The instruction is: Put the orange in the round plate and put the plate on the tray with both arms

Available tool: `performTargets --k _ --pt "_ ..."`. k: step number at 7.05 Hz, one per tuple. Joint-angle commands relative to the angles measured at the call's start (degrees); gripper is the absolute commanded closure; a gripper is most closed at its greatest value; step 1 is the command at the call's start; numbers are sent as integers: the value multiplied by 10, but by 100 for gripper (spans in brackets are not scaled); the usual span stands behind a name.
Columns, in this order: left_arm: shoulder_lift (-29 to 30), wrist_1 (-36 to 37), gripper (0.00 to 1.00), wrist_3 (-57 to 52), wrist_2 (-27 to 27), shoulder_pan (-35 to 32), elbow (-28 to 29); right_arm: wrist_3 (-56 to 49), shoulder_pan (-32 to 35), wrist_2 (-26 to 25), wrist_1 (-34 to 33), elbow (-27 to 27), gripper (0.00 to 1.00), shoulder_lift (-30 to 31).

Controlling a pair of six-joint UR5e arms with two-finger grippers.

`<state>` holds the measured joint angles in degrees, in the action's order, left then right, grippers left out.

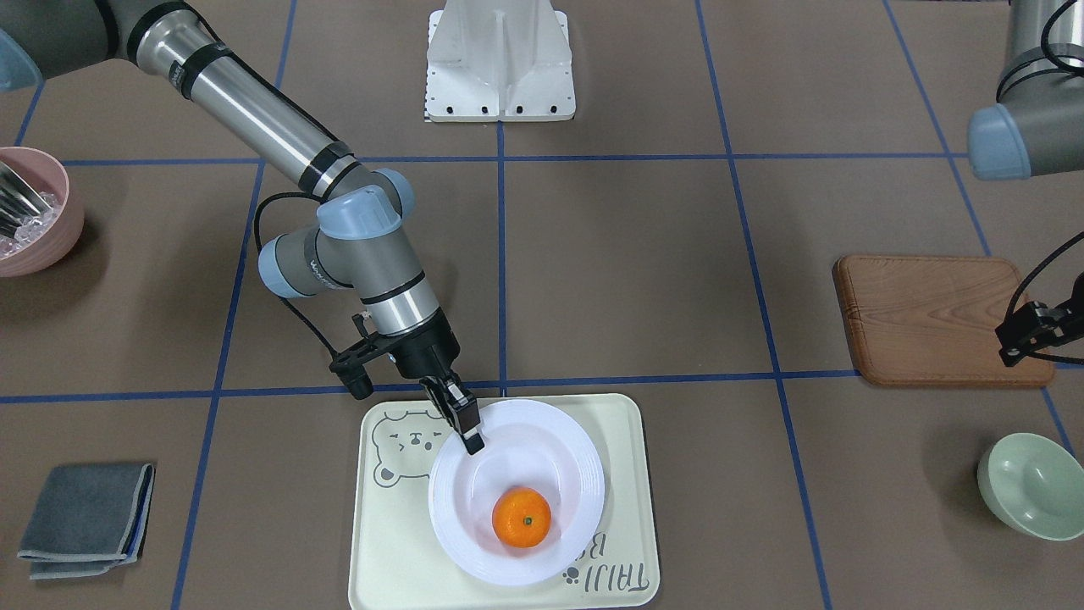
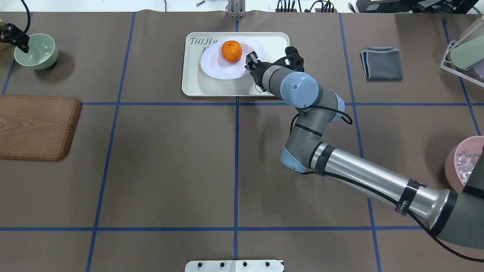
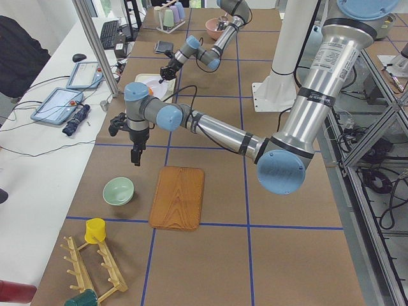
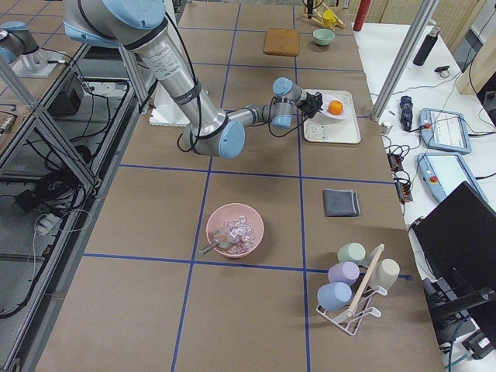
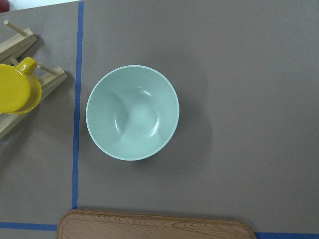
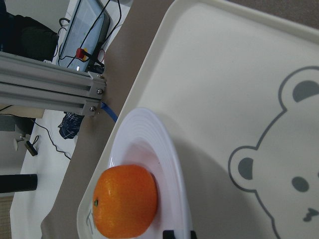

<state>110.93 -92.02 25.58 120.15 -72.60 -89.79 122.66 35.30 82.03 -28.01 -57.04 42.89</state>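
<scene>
Your right gripper point(image 1: 472, 440) pinches the rim of the glossy white round plate point(image 1: 583, 464); just beyond it, the orange point(image 1: 522, 517) points its stem dot up.

R gripper point(image 1: 474, 441) at round plate point(image 1: 590, 496) rim; L gripper point(image 3: 136, 155) well apart.
R arm point(image 1: 254, 110) reaches out w/ elbow bent, wrist tilted down toward plate; its jaws nearly together, pinching the rim's robot-side edge; L arm point(image 3: 223, 134) stretched far to robot's left of plate, wrist vertical, gripper pointing straight down; jaw gap there can't be made out.
</scene>
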Motion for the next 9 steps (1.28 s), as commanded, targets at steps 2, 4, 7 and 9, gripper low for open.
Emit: performTargets --k 2,4,7,9 --pt "2 1 1 -2 0 -1 -2 -59 -1 38 -59 -31 0 16" --pt "3 1 1 -1 0 -1 -5 -177 27 149 -229 -152 0 66" --pt "-4 1 1 -4 5 -2 -9 -362 150 381 -443 -320 0 162" --pt "-58 5 1 -5 6 -3 -76 -636 219 410 -640 -458 0 250"
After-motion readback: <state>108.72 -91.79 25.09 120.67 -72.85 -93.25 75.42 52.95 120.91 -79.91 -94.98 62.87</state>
